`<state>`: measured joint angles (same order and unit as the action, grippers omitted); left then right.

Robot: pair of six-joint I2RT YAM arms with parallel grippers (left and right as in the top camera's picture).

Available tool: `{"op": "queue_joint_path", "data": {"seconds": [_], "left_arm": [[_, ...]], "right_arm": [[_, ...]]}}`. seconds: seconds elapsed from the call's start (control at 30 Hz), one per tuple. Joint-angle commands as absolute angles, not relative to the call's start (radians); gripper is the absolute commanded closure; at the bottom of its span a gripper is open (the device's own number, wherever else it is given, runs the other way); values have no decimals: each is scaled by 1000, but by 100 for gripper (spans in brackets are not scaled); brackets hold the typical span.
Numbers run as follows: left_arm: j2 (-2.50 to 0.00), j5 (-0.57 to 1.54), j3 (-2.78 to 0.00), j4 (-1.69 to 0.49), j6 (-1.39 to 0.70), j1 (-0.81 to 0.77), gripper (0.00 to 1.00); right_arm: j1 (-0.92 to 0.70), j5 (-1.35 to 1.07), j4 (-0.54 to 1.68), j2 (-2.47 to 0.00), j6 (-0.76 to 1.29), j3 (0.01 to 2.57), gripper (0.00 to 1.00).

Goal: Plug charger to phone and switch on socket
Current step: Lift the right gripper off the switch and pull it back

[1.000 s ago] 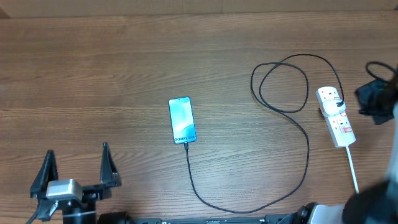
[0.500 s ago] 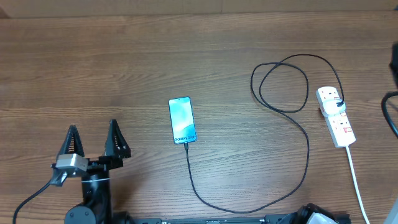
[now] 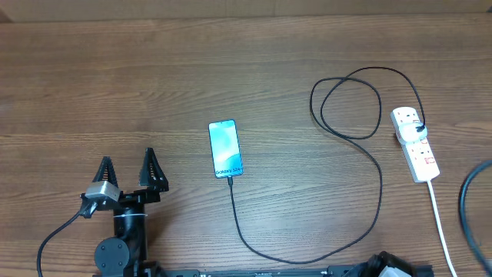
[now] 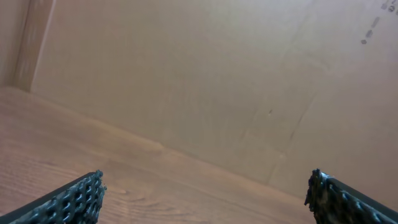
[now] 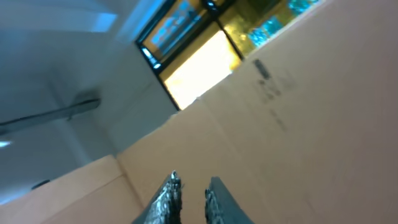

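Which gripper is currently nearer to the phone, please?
Left. The left gripper is to the left of the phone in the overhead view, slightly toward the robot. The right gripper is outside that view, its camera facing cardboard.

Brown wood-grain tabletop: fills the overhead frame, surface plain and matte. Tan cardboard panel: narrow strip along the top edge overhead; it fills most of the left wrist frame, standing upright behind the table edge. Right wrist frame: yellow-lit window at upper centre, grey horizontal bar at left.
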<state>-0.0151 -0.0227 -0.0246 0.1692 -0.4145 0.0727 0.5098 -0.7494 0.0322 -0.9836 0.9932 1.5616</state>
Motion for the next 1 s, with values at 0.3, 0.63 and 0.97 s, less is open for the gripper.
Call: {"op": "queue_joint_path", "data": {"seconds": [0.3, 0.63, 0.97], "left_arm": [[-4, -32, -14, 99, -435, 78, 0], [-4, -32, -14, -38, -434, 78, 0], [-4, -33, -14, -56, -434, 78, 0]], "right_arm": [[509, -1075, 153, -956, 908, 1572, 87], [423, -943, 363, -838, 701, 1572, 88], [313, -943, 366, -783, 701, 1572, 88]]}}
